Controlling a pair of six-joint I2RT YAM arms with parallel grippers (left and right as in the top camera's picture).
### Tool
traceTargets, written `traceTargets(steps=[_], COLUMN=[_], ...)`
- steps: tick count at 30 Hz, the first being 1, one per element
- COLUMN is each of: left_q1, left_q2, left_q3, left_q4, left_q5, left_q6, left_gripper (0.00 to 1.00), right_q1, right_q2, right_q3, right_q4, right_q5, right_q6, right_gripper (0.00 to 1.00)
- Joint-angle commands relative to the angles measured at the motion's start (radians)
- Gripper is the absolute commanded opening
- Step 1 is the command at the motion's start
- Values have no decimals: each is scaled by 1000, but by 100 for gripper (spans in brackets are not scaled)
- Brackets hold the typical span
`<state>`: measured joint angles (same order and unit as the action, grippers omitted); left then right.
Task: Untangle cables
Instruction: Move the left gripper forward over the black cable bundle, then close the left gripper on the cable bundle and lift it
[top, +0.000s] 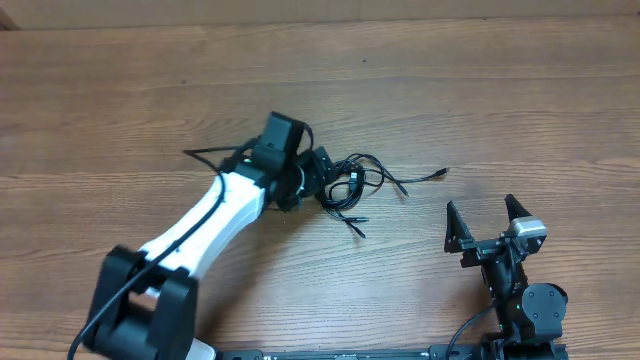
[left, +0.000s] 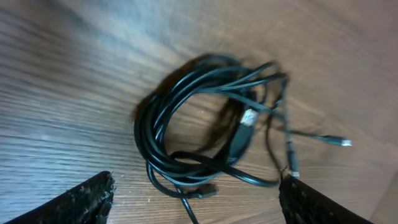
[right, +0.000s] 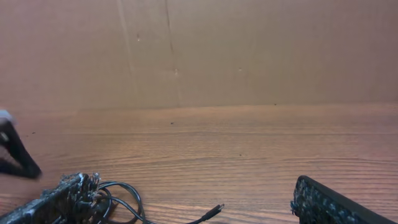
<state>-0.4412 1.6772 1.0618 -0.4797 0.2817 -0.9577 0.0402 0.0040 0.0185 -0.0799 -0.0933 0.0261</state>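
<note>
Hovering over the knot, the left pincer (left: 199, 208) is holding its jaws spread wide with nothing caught between them. The cables (left: 208, 124) are lying on the wooden table (left: 68, 93) just ahead of its fingertips (left: 87, 199), bunched in one loose coil. A few plug ends are straggling out toward its right-hand finger (one tip is showing silvery). The right pincer (top: 487, 222) is waiting well apart from the coil, jaws likewise wide and empty. From its own camera the bundle is lying off beside its left finger, with a single stray plug end reaching in ahead of the gap.

Judging by this, the job is only at the opening grab: no strand is being held and the coil is looking fully tangled. The next move is probably calling for the left pincer to settle on one strand at the coil's rim, not the whole bunch. The right pincer would then be taking that loose plug end, so the two can be drawing the cords apart.
</note>
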Motion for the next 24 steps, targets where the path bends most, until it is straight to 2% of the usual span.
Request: traceTargets(steps=[1,6,13,16,19,24], left_q1=[-18,-18,-18,-18,-18,-19], left_q2=[74,148,196,205,208,208], left_q3=[19,20,20,19,19,18], left_q4=[8,8,14,13,13,2], left_q5=[23,23,12,-14,-43,-106], left_q6=[-79,-171,-210,-209,-209,-209], left_gripper=[78,63,59,53,41,14], right_q1=[4,4,4,4,4,4], right_q2=[-1,-1,-1,-1,-1,-1], right_q3=[-11,-11,-11,-11,-11,-11], right_q4=[4,4,4,4,4,4], right_q5=[3,3,3,3,3,3], right_q6=[3,3,3,3,3,3], right_gripper=[100,100,100,100,100,100])
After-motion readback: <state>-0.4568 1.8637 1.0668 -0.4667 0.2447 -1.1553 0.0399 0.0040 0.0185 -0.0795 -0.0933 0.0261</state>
